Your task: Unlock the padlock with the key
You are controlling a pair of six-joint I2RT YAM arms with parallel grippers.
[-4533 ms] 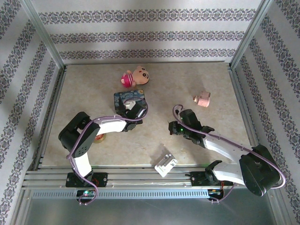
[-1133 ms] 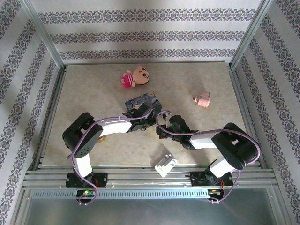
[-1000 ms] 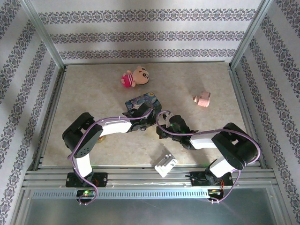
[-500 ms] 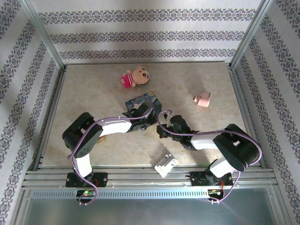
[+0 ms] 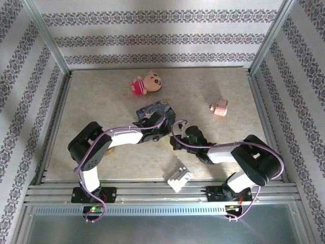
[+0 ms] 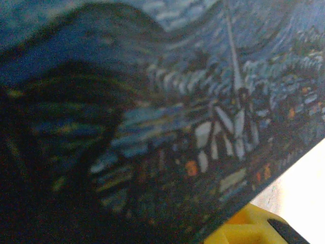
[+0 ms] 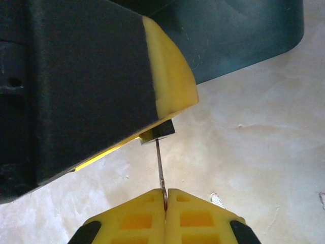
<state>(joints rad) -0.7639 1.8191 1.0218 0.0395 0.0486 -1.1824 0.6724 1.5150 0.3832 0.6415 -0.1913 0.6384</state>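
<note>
Bright, even light, soft shadows (left wrist blurred)

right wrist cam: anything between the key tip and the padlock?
Nothing visible. The key, pinched in the right gripper, runs straight up to the underside of the padlock, which pokes out below a yellow pad of the left gripper. The tip looks to touch it.

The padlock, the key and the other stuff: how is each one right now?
key: pinched in the shut right gripper, tip meeting the padlock.
padlock: clamped in the left gripper; shackle hidden, so locked or open is unclear.
blue tin: on the table, right beside the left gripper.
doll: lying on its side.
white block: lying loose near the front edge.
pink piece: lying loose on the right.
</note>
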